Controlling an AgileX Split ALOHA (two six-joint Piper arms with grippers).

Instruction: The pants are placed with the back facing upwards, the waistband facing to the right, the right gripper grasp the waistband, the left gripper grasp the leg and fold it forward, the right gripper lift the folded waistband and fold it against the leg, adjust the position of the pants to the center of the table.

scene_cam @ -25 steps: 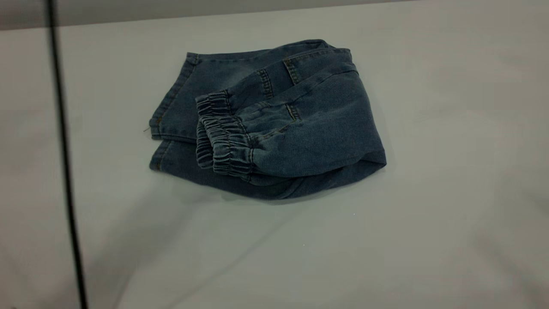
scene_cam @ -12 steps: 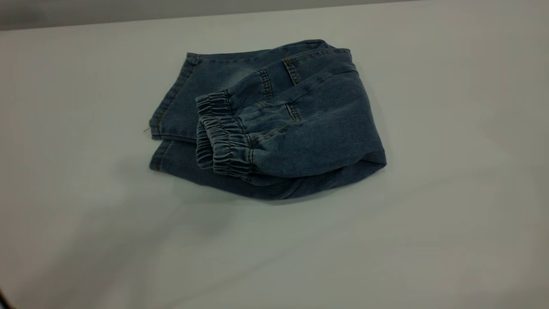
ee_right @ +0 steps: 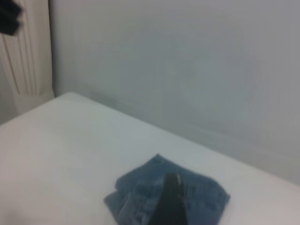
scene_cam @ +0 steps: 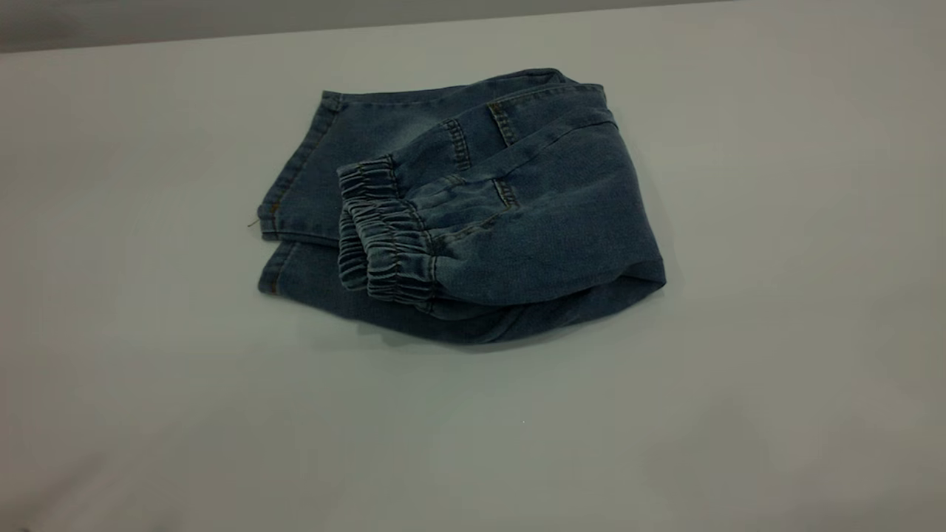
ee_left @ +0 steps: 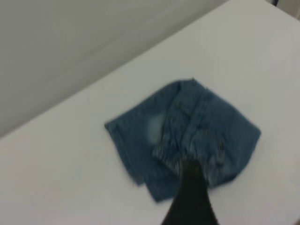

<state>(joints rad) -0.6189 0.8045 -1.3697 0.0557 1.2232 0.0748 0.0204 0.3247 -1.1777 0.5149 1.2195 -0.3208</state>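
The pants lie folded into a compact denim bundle on the white table, a little behind its middle. The gathered waistband rests on top of the bundle, turned toward the left, over the leg layer whose hems point left. No print shows on the leg. Neither arm appears in the exterior view. In the left wrist view the left gripper is a dark shape above and apart from the pants. The right gripper likewise hangs over the pants, farther off.
The table's far edge runs just behind the pants, with a grey wall beyond. A pale ribbed panel stands past one table corner in the right wrist view. Bare tabletop surrounds the bundle on the front, left and right.
A thin black cable at the left of the exterior view has gone out of sight, and the arm shadows on the front of the table have faded. The pants have not moved.
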